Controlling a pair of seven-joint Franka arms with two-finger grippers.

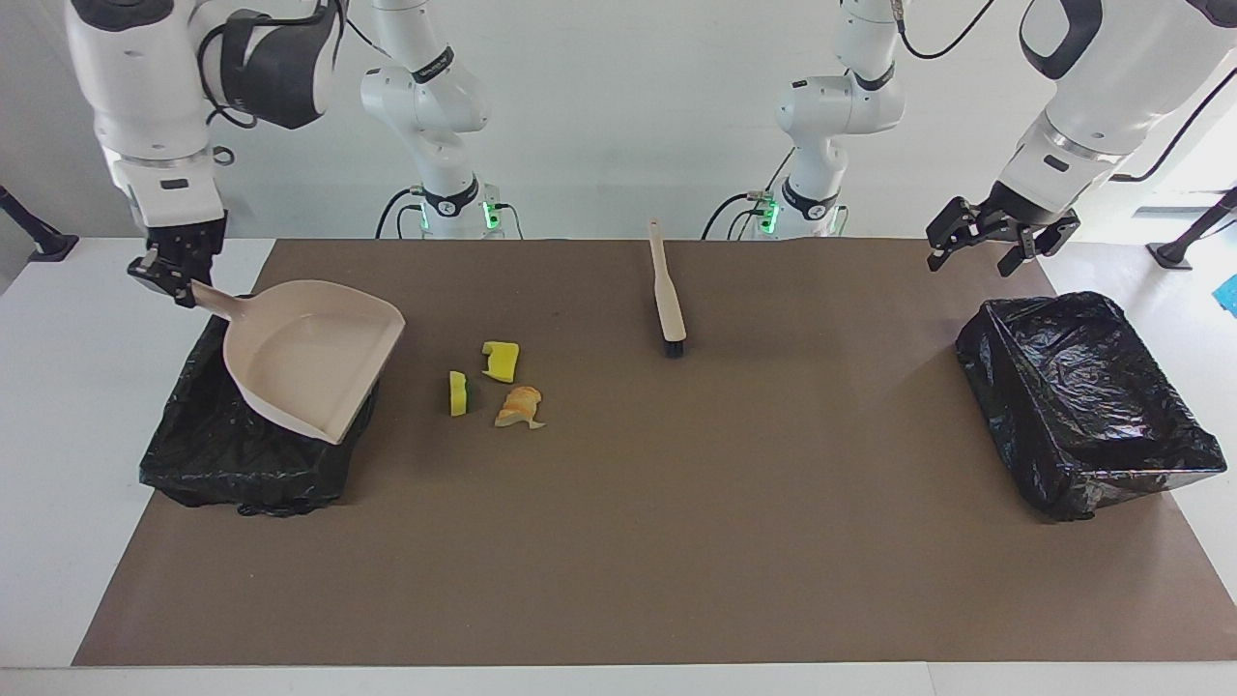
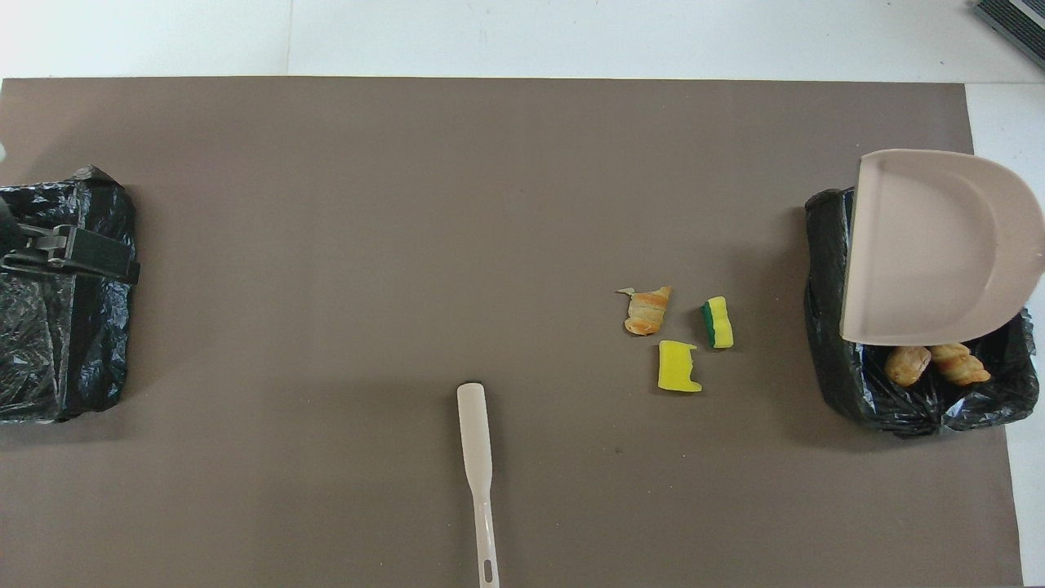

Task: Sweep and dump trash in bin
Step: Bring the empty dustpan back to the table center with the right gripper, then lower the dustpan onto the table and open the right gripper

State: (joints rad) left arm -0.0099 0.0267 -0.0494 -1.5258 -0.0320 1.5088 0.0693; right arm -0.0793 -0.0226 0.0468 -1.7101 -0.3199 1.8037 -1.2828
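Note:
My right gripper (image 1: 177, 280) is shut on the handle of the beige dustpan (image 1: 309, 353), which hangs tilted over the black-lined bin (image 1: 193, 454) at the right arm's end and hides most of its inside. In the overhead view two bread pieces (image 2: 935, 365) show in that bin (image 2: 829, 359) below the dustpan (image 2: 931, 245). On the mat beside the bin lie three pieces of trash: a yellow sponge chunk (image 1: 501, 361), a yellow-green sponge chunk (image 1: 458, 393) and a croissant piece (image 1: 520, 406). The left gripper (image 1: 971, 263) waits open in the air.
The beige brush (image 1: 667, 290) lies on the mat near the robots, bristles toward the table's middle. A second black-lined bin (image 1: 1082, 406) stands at the left arm's end, with the left gripper (image 2: 106, 261) over it in the overhead view. White table borders the brown mat (image 1: 676, 541).

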